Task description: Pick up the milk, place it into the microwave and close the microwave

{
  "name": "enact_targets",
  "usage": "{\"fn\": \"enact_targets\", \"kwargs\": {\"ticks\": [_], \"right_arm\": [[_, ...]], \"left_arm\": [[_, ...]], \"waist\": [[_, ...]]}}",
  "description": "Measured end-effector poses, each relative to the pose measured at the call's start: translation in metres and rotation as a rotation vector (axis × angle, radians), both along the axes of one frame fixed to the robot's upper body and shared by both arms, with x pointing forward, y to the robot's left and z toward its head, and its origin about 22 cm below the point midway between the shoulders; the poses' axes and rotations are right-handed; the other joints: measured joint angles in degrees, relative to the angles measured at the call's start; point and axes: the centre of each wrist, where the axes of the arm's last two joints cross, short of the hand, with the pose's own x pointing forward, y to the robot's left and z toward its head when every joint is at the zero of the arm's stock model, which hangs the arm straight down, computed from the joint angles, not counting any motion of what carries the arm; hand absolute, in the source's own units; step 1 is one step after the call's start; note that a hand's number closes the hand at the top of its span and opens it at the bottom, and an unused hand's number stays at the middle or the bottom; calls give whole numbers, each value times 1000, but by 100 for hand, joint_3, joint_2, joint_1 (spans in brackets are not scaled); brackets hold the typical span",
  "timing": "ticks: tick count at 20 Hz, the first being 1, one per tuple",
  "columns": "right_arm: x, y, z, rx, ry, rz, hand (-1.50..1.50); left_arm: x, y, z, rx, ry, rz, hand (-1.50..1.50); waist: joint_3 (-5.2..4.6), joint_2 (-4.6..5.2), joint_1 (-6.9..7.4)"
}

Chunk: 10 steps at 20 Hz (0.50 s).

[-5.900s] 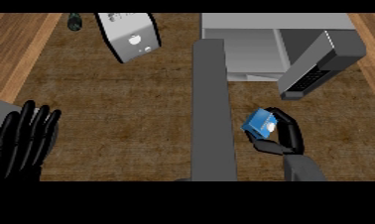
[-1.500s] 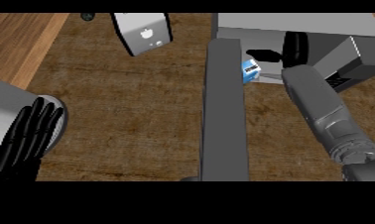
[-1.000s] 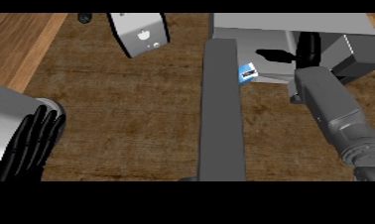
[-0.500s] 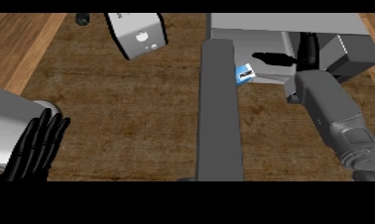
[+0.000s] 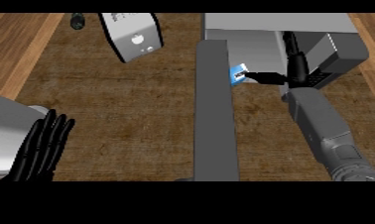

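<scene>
Head view, looking steeply down on the wooden counter [image 5: 132, 99]. Microwave [image 5: 271, 22]: grey box at the counter's far right corner, its cavity open toward me. Microwave door [image 5: 215, 119]: swung fully open and seen edge-on as a long grey bar that runs from the cavity's left side toward the counter's near edge.

Milk [image 5: 238, 73]: small blue-and-white carton at the front left corner of the cavity floor, just beside the door and partly hidden behind its edge; whether it touches the door I cannot tell.

My right hand [image 5: 296, 67]: inside the cavity mouth, to the right of the milk. Its fingers are spread. One black finger [image 5: 265, 76] lies straight out to the left with its tip touching the carton's right side, while the others point away from me, up along the cavity's right wall, well apart from the carton. Nothing curls round the milk. My right forearm [image 5: 322, 124] comes in from the near right corner.

My left hand [image 5: 42, 146]: resting at the counter's near left corner, fingers straight, close side by side and pointing away from me, holding nothing.

Grey appliance [image 5: 135, 34]: tilted, near the far edge, left of the door. Small dark object [image 5: 77, 20]: at the far edge, left of that appliance; too small to identify
</scene>
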Motion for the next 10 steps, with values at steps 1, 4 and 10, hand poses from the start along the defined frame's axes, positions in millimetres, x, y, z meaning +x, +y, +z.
{"fn": "enact_targets", "kwargs": {"ticks": [1, 4, 10], "right_arm": [[-4, 1, -6, 7, 7, -1, -150], [-21, 2, -28, 26, 44, 8, -150], [-57, 1, -65, 100, 102, 27, -150]], "left_arm": [[1, -2, -2, -4, 4, 1, -150], [1, -3, 2, -3, 0, 1, -150], [1, 0, -1, 0, 16, -7, -150]], "waist": [[-3, -8, -10], [1, -16, -28], [28, -7, -88]]}}
